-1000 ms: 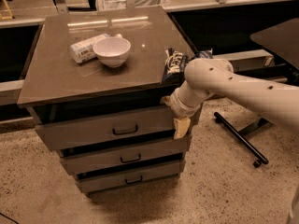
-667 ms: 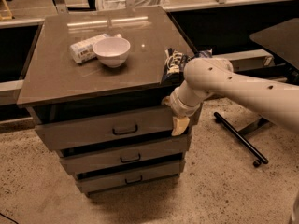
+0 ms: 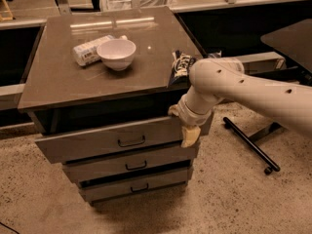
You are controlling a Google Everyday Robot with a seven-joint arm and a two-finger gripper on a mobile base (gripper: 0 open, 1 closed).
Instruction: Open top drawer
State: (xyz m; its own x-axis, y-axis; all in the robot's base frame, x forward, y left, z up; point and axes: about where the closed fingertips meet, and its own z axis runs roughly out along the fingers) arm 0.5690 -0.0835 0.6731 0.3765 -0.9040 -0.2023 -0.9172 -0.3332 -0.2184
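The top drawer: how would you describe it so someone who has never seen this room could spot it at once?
Find the grey cabinet with the white bowl on top. Of the three drawers stacked in its front, the top drawer is the highest one. Its front is taller and wider than the two lower drawers, and the robot's hand is at its right end.

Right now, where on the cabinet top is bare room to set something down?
Free: the brown cabinet top's front strip below the white round bowl, and the middle between bowl and dark snack packet. Crowded: back left, white bottle beside the bowl; right edge, packet above the hand at the grey top drawer's right end.
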